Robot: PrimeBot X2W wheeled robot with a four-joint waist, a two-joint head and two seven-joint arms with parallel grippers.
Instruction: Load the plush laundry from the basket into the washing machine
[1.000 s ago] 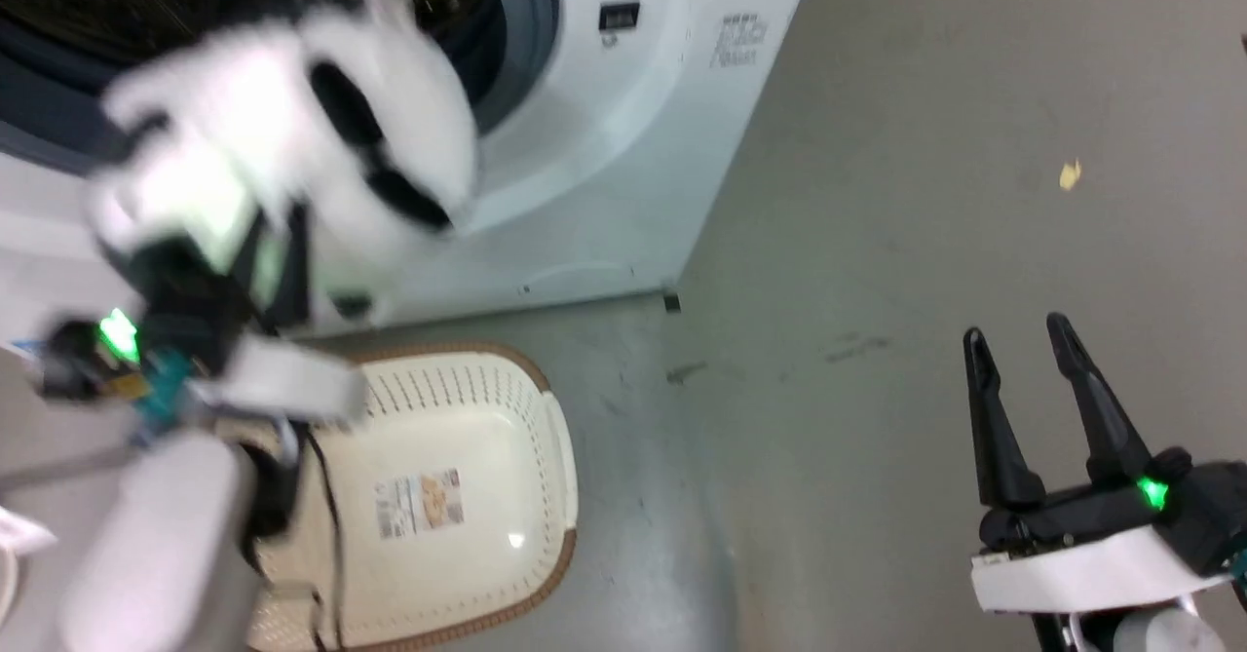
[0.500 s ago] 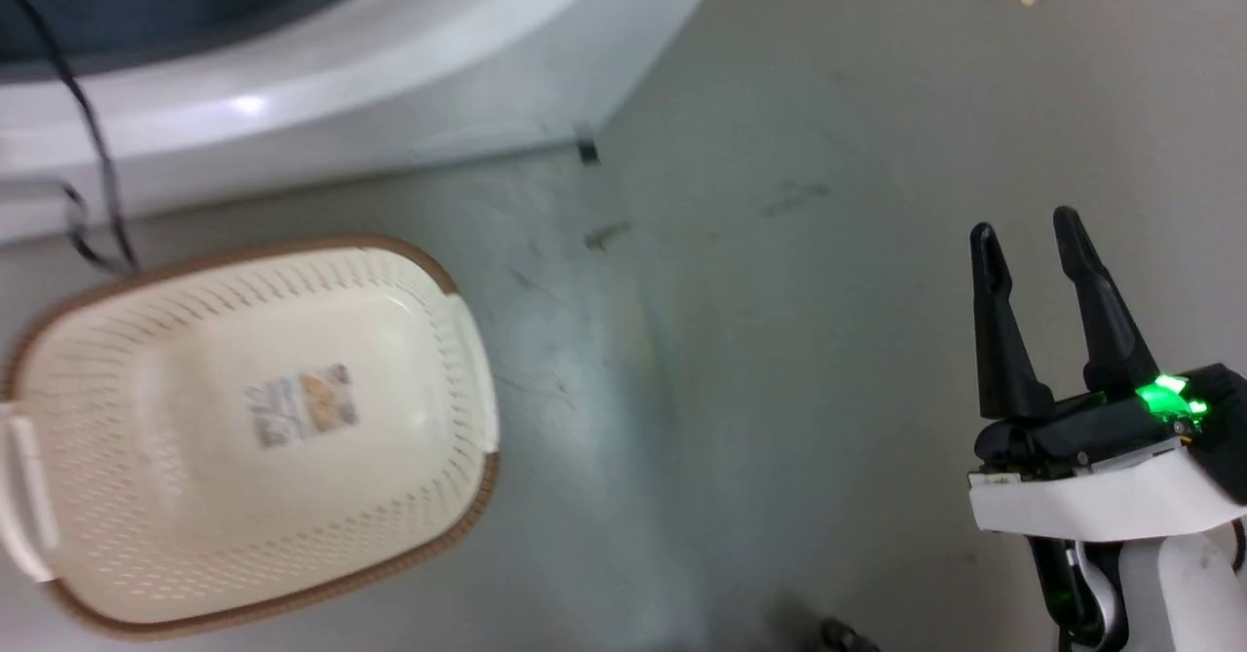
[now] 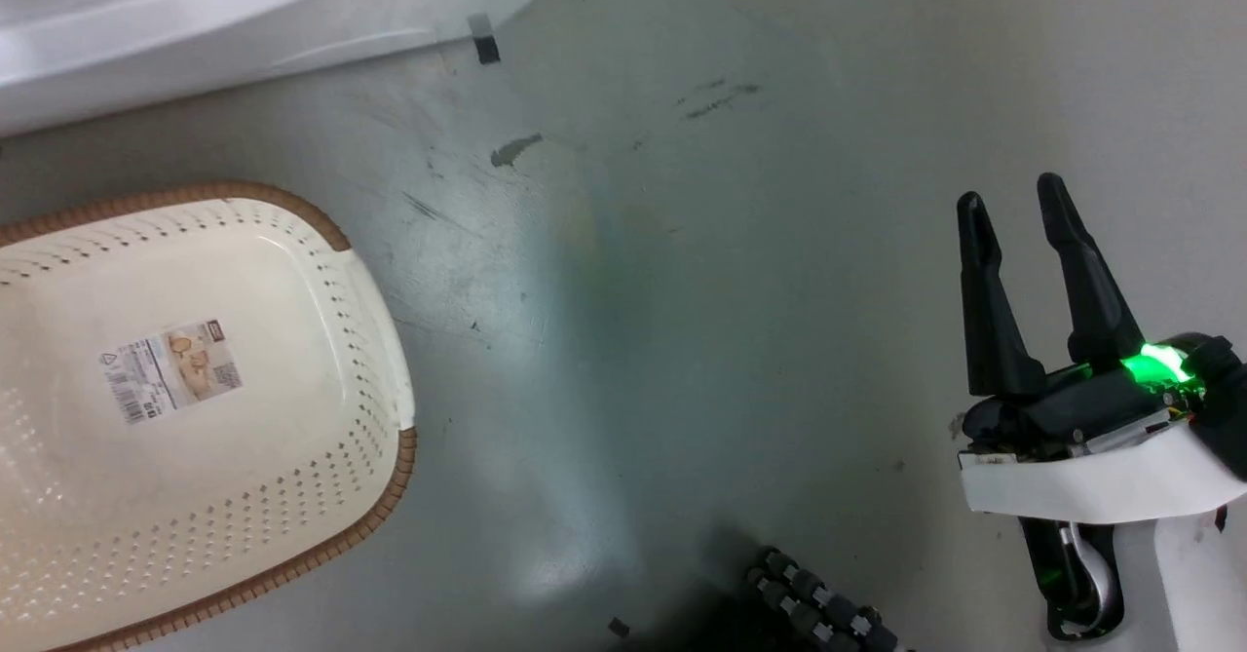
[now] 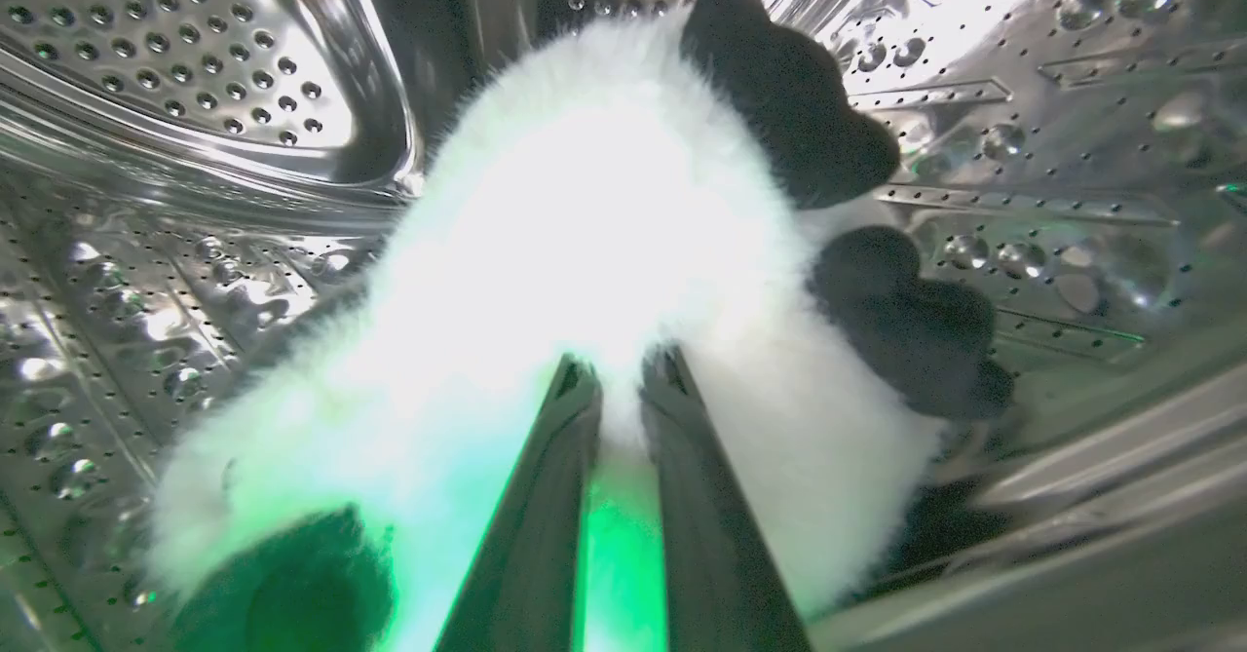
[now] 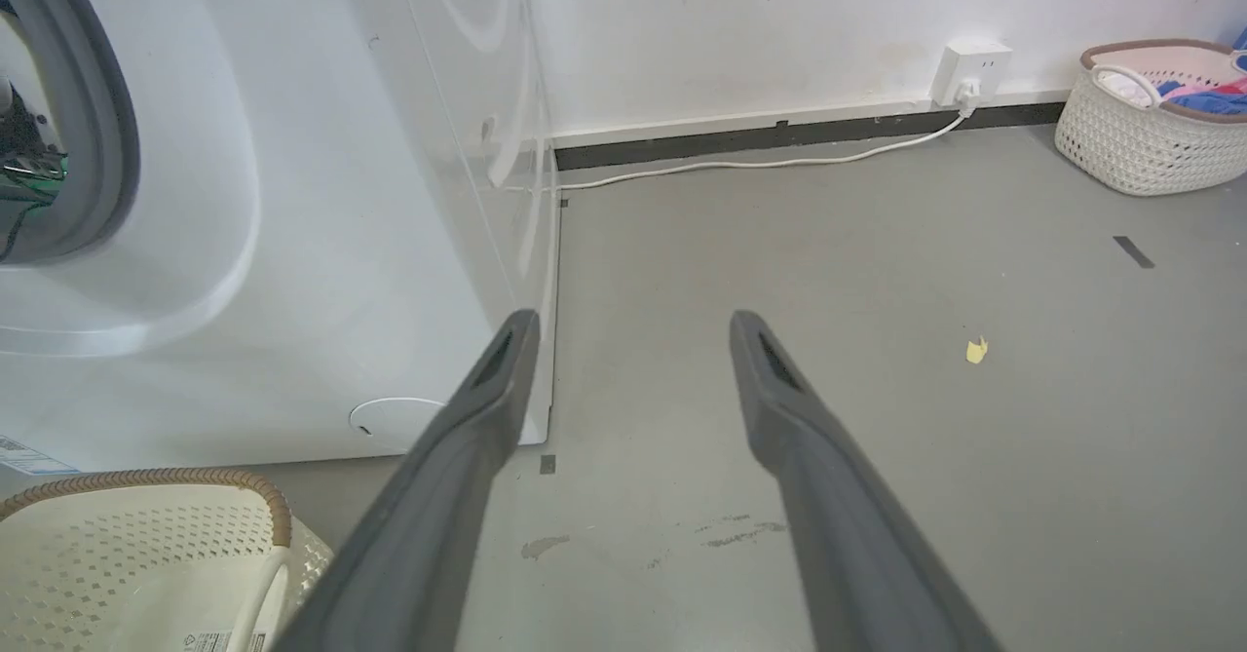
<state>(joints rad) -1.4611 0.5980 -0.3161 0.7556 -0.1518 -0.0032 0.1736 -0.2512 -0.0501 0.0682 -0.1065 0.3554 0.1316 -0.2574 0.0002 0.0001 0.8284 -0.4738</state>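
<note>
Steel drum point(image 4: 195, 67) around plush laundry point(image 4: 585, 223)

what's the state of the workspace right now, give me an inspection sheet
surface: grey floor, scuffed and smudged
job's things: plush laundry inside the steel drum of the washing machine; basket on the floor in front of the machine, no laundry in it, a label on its bottom
clutter: a yellow scrap and a dark tape strip on the floor
grippers: left gripper shut on the plush laundry in the drum; right gripper open, holding nothing, above the floor
cables: white cord runs along the floor from a wall socket towards the machine
surroundings: white wall; a second basket with clothes by the wall
</note>
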